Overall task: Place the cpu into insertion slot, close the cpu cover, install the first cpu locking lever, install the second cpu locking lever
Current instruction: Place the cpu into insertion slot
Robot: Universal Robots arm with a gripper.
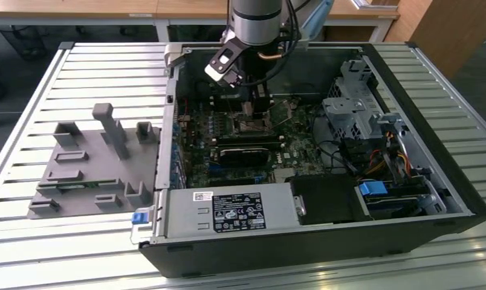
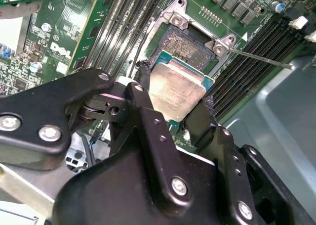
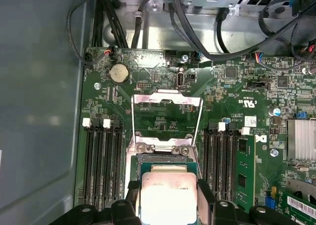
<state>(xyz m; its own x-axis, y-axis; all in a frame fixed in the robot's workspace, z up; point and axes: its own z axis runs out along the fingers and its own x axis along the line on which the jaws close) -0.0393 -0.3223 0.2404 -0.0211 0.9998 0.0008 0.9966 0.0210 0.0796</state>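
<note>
The chip-placing step is being carried out. The black two-fingered pincer (image 2: 175, 90) is clenching the small, flat, square cpu (image 2: 177, 85) with the dull silver-tan metal face, one finger pressing on each opposite edge. The cpu is hanging over the near edge of the square black insertion slot (image 2: 189, 46) with its silver rim, partly overlapping it. Whether it is touching the slot I cannot tell.

In the first wrist view the thin silver frame-shaped cpu cover (image 3: 168, 99) is standing open beyond the slot. In the second wrist view a thin wire locking lever (image 2: 256, 58) is lying out to the side, unlatched. In the exterior view the arm is reaching into the open black computer case (image 1: 307, 254) on the slatted grey tabletop (image 1: 33, 241).

By my judgement, seating is calling for the cpu to be squared to the rim, centred over the dark middle and lowered flat without sliding.
</note>
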